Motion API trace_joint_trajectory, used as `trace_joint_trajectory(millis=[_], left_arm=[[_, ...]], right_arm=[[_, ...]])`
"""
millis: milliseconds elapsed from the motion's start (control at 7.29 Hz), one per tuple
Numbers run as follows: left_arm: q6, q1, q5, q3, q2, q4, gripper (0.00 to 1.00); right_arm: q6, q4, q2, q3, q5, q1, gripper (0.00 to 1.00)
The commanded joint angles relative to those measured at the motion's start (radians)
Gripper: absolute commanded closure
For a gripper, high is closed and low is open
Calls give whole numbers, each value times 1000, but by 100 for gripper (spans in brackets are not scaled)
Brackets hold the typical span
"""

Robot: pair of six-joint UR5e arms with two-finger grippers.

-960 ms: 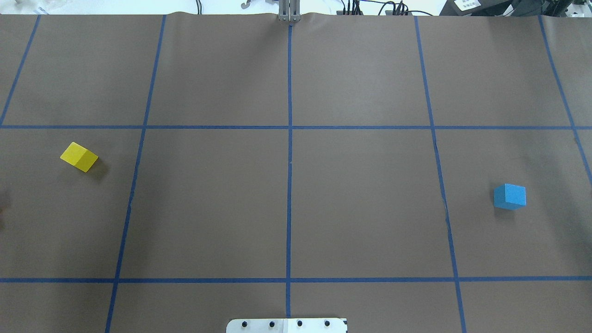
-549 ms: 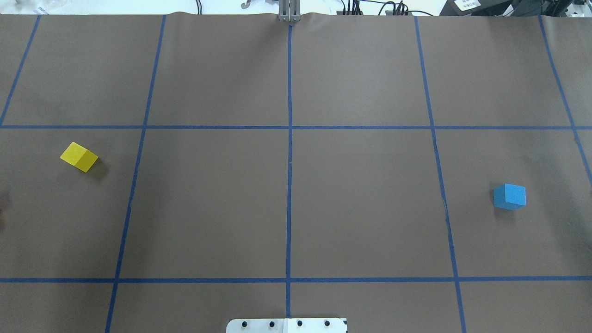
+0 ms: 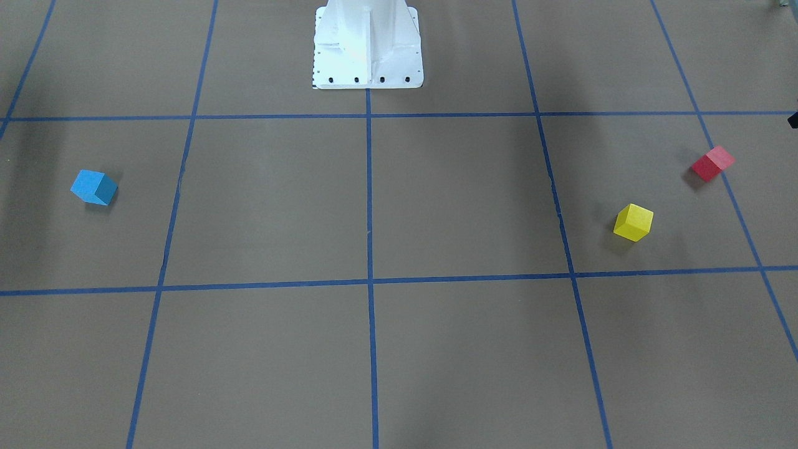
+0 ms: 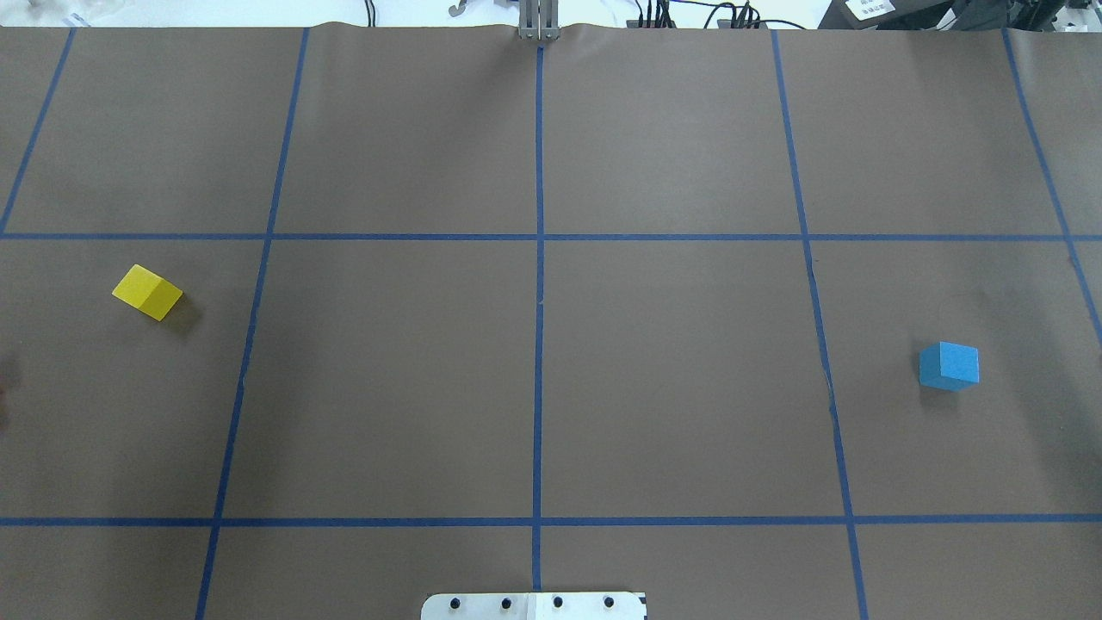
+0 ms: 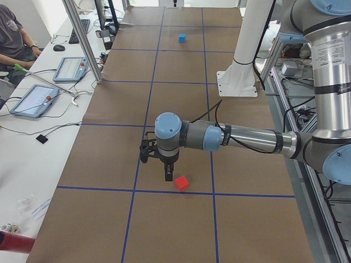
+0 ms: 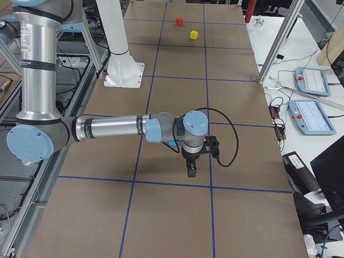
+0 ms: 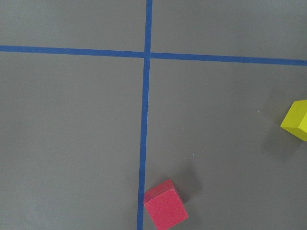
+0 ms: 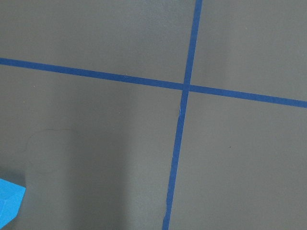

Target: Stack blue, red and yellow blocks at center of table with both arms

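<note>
Brown table (image 5: pixel 181 71); left arm (image 5: pixel 247 138) and right arm (image 6: pixel 113 128) reach horizontally outward.

The left arm (image 5: pixel 247 139) and right arm (image 6: pixel 113 128) stretch out level; the left gripper (image 5: pixel 168 175) and right gripper (image 6: pixel 191 170) point down, though the side views leave unclear how far open they are.

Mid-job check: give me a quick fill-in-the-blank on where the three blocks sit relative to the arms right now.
1. The block lying closest to the left gripper is the ___ one.
2. The blue block lies on the robot's ___ side of the table.
3. Besides the blue block, the overhead view shows only the ___ block.

Missing words: red; right; yellow.
</note>
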Motion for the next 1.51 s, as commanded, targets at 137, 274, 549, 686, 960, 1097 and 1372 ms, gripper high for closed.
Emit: trace_joint_trajectory(millis=[137,274,549,686,960,1097,1372], left_arm=[[2,1,0,-8,0,0,0],[0,3,0,-8,0,0,0],[0,3,0,-8,0,0,0],[-1,3,0,-7,0,0,0],[-1,3,0,-7,0,0,0],[-1,3,0,-7,0,0,0],[0,3,2,-7,0,-2,0]], right_arm=[[-3,2,-13,31,33,-11,0],[12,2,-13,42,52,-49,0],[171,4,-15,65,58,-130,0],[275,4,-21,82,58,-170,0],[662,383,-134,99,44,-311,1],[833,524,-166,97,44,-384,1],[1064,565,-156,103,-105,-577,1]])
